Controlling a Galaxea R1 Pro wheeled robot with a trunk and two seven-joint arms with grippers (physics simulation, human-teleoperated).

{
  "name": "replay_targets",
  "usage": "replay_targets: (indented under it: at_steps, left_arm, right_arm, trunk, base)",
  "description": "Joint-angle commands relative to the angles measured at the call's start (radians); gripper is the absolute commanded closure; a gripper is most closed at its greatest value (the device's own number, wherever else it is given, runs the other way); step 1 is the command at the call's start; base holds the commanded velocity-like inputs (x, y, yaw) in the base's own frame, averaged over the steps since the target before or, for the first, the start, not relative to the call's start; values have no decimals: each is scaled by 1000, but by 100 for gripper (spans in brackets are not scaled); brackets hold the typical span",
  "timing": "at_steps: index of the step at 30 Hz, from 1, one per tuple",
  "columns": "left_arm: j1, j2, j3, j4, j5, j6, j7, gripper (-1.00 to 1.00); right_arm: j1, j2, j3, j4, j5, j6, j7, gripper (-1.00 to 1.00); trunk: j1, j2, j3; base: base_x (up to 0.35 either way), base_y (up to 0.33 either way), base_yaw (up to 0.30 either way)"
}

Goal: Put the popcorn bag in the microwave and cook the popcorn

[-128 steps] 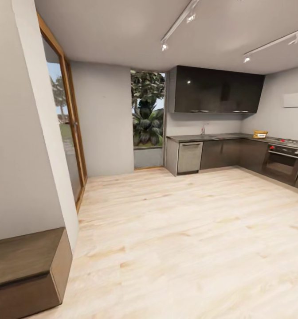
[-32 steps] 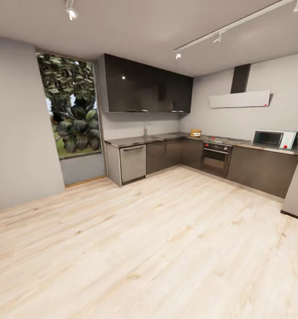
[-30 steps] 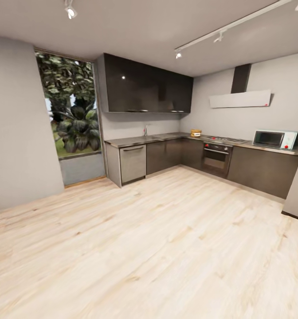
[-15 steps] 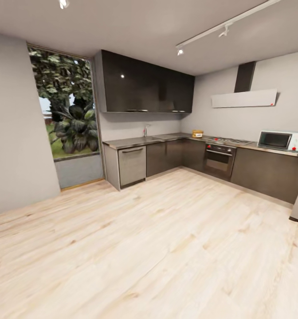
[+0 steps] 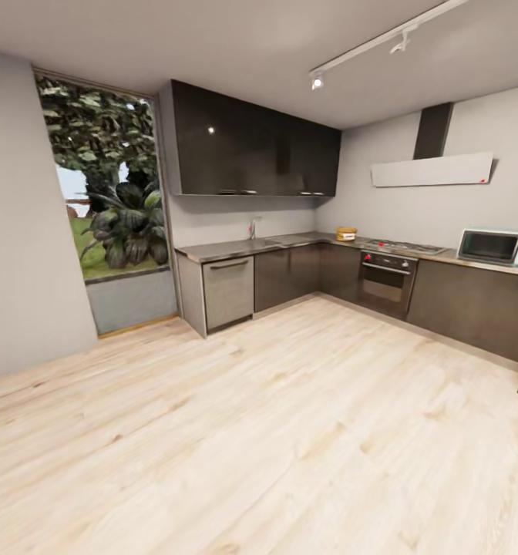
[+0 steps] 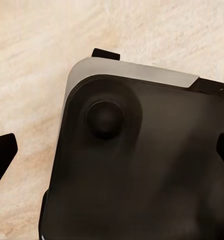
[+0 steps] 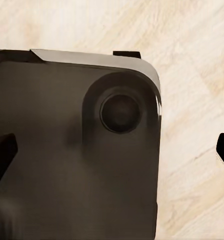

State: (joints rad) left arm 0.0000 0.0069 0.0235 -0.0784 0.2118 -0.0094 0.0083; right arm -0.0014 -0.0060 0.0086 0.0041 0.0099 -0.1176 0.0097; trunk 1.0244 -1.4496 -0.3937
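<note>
A: Where is the popcorn bag [image 5: 345, 233]?
B: On the countertop [image 5: 236, 248], beside the hob; microwave [image 5: 496, 247] at the far right end.
A: Grippers?
B: Left gripper [image 6: 112, 150] and right gripper [image 7: 112, 152] spread wide, empty. Risk: the base could clip the cabinets if it closes in too fast.

The left hand [image 6: 112, 150] points straight down at the robot's own dark base [image 6: 142, 165], its two black fingertips [image 6: 2, 155] standing far apart at either edge of the left wrist view with nothing between them. The right hand [image 7: 112, 150] hangs the same way over the other corner of the base [image 7: 67, 150], its black fingertips [image 7: 2, 152] likewise spread wide and holding nothing. Each corner of the base carries a round, dark, recessed disc.
</note>
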Motion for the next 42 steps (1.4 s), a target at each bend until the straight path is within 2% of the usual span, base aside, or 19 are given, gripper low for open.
replay_targets:
  at_steps: [1,34,42]
  left_arm:
    - [0,0,1,-1,4,-1,1,-100]
    - [0,-1,-1,-1,-2,-3,0,-100]
    - [0,-1,-1,-2,-3,-3,1,-100]
  right_arm:
    - [0,0,1,0,1,-4,1,-100]
    - [0,1,-3,0,-6,-3,0,-100]
    - [0,1,-11,0,-14,-2,-2,-100]
  trunk:
    - [1,0,-1]
    - [1,0,-1]
    - [1,0,-1]
  base:
    - [326,0,0]
    - [326,0,-1]
    - [127,3,-236]
